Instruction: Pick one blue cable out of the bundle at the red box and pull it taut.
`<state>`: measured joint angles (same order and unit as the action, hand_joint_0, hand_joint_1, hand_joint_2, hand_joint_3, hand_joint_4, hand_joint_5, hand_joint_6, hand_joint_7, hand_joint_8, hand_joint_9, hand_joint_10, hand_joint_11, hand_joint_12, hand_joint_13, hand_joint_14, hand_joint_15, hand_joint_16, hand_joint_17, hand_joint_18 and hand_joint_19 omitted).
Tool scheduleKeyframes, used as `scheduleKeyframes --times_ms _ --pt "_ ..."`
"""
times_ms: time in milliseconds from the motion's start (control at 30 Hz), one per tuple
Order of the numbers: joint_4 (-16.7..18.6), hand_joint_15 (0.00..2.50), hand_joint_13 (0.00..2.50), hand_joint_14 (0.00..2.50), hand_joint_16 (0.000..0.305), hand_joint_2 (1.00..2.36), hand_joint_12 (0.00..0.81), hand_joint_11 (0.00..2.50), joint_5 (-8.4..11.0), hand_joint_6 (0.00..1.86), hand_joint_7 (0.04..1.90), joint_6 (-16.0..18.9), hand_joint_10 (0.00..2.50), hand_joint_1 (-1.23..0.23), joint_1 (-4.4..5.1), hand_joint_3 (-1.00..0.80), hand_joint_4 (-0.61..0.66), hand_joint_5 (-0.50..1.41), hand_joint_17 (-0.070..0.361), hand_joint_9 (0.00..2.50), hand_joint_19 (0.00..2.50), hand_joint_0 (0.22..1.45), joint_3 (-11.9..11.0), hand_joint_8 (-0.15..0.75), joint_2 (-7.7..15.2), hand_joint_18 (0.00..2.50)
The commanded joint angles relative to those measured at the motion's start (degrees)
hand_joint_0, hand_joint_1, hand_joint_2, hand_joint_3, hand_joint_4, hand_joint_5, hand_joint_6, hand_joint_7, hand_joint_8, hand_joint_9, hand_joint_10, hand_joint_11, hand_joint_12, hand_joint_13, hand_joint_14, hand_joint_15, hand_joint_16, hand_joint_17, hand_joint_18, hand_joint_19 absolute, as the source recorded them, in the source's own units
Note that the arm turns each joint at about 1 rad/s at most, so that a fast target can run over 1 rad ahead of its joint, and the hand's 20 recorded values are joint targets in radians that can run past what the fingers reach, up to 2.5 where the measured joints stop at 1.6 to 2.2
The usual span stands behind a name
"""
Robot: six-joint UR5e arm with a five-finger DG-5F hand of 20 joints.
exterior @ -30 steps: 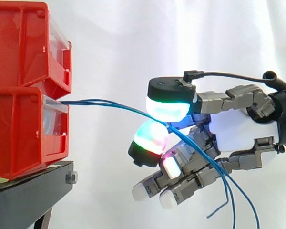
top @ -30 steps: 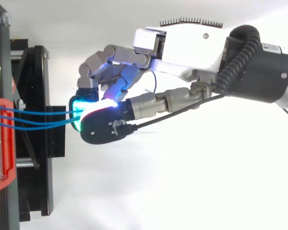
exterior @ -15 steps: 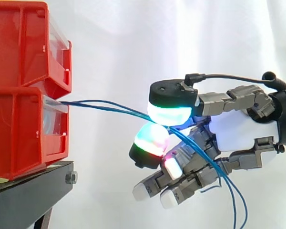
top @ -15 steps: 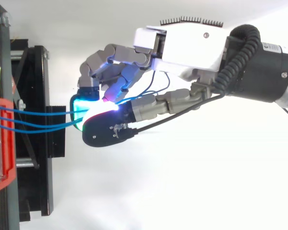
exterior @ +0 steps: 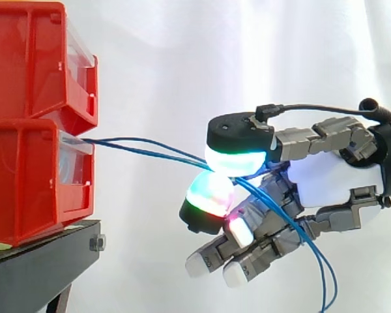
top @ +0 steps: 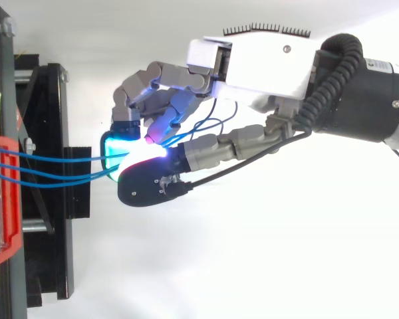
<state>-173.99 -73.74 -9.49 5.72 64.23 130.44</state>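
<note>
You see the robot hand [exterior: 332,176] pinching the blue cables [top: 53,160] between two glowing pads. From above, three strands fan out at the red box [exterior: 26,182]; from the side, loose ends dangle below.

Hand [top: 266,63] in from the right edge, fingers [top: 139,90] curled, pinching blue cables [top: 60,160] between glowing pads. Cables stretched leftward, slightly fanned, across the black stand [top: 53,119] to the red box [top: 1,199] at the left edge. Loose blue loops behind the fingers.

Bright even light, curtain [exterior: 163,59] glaring white, glowing hand [exterior: 332,177]
</note>
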Motion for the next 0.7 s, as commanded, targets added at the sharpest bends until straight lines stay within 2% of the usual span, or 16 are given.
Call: scheduleKeyframes --times_ms 0,267,400,433,567,667 --pt "-0.1 0.17 0.46 0.01 0.049 1.02 0.340 0.69 0.00 0.89 1.18 0.0 0.02 -0.94 -0.01 -0.14 -0.01 -0.14 0.111 0.97 0.23 0.70 -0.2 0.285 0.0 0.55" --pt "-0.2 0.15 0.44 0.01 0.048 1.02 0.335 0.66 0.00 0.89 1.12 0.1 0.01 -0.97 -0.01 -0.24 -0.07 -0.14 0.109 0.93 0.21 0.73 -0.3 0.252 0.0 0.53" --pt "-0.2 0.14 0.41 0.01 0.048 1.00 0.330 0.63 -0.18 0.88 1.04 0.1 0.01 -0.97 -0.10 -0.45 -0.09 -0.15 0.107 0.90 0.20 0.76 -0.4 0.220 0.0 0.52" --pt "-0.2 0.14 0.41 0.01 0.048 1.00 0.329 0.63 -0.09 0.88 1.01 0.1 0.01 -0.98 -0.10 -0.50 -0.07 -0.15 0.107 0.90 0.20 0.75 -0.4 0.213 0.0 0.52" --pt "-0.2 0.14 0.40 0.01 0.047 1.00 0.328 0.62 -0.18 0.87 1.00 0.1 0.01 -0.98 -0.10 -0.50 0.00 -0.15 0.107 0.89 0.22 0.68 -0.4 0.211 0.1 0.51" --pt "-0.2 0.16 0.39 0.01 0.049 1.00 0.338 0.63 -0.09 0.87 0.99 0.1 0.01 -0.91 -0.18 -0.50 0.02 -0.15 0.111 0.91 0.25 0.54 -0.4 0.222 0.1 0.49"
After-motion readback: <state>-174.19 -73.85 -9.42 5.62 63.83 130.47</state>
